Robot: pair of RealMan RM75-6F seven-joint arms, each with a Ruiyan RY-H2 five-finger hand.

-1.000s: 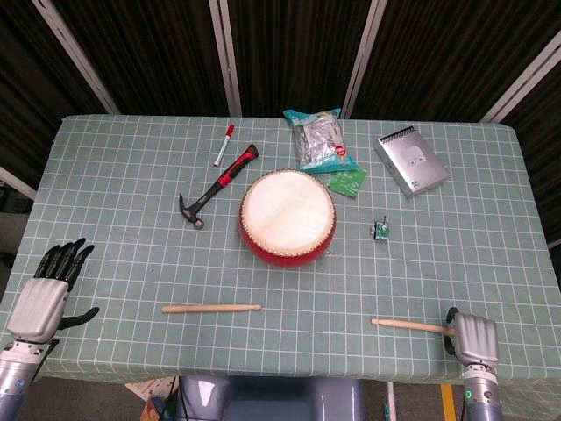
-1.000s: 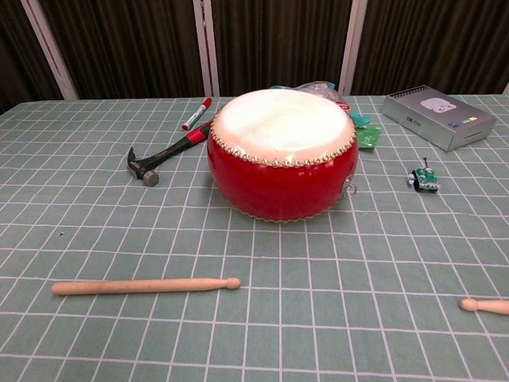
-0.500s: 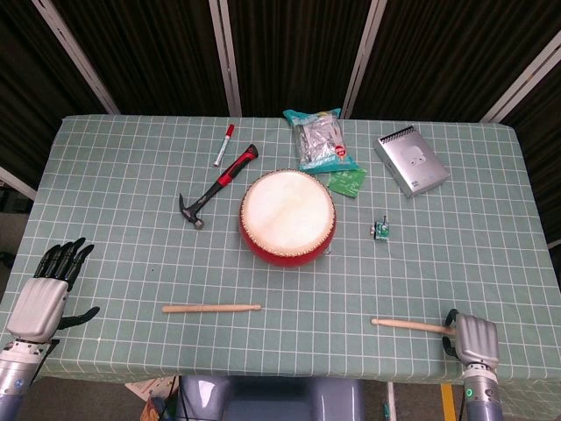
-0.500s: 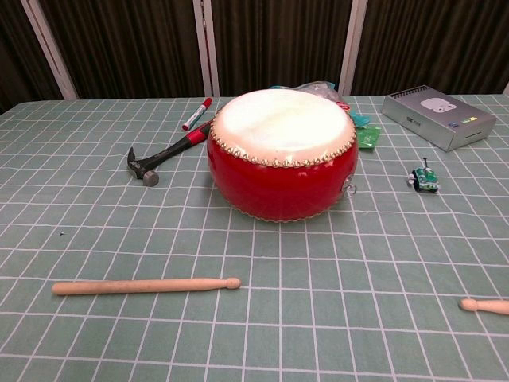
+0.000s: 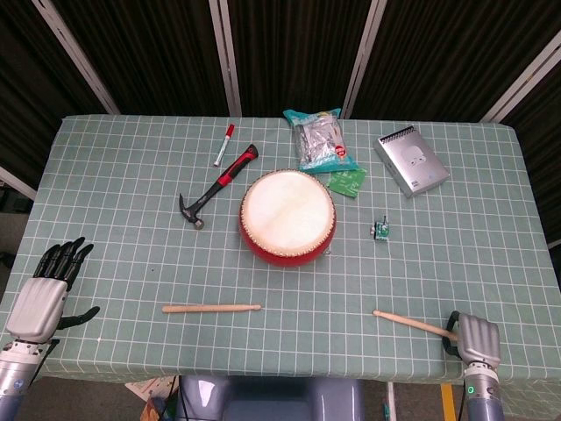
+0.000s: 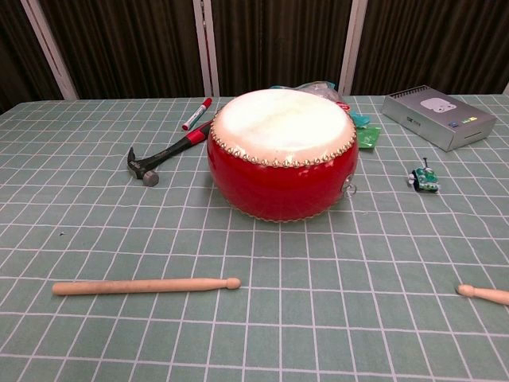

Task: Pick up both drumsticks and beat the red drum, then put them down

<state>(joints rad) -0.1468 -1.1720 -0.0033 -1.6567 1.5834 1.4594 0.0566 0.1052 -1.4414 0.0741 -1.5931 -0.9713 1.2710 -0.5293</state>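
**One stick lying, one stick held**

While the left hand (image 5: 44, 294) hovers at the lower left with fingers spread and holding nothing, a pale wooden drumstick (image 5: 211, 308) lies flat below the round red drum (image 5: 287, 216) in the middle. At the lower right, the right hand (image 5: 474, 340) grips a second wooden drumstick (image 5: 410, 323), tilted up-left.

No legible text on the grey box (image 6: 438, 118), foil packet (image 5: 317, 140) or marker (image 5: 223, 145).

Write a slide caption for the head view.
Right robot hand grips one drumstick; the other lies before the red drum.
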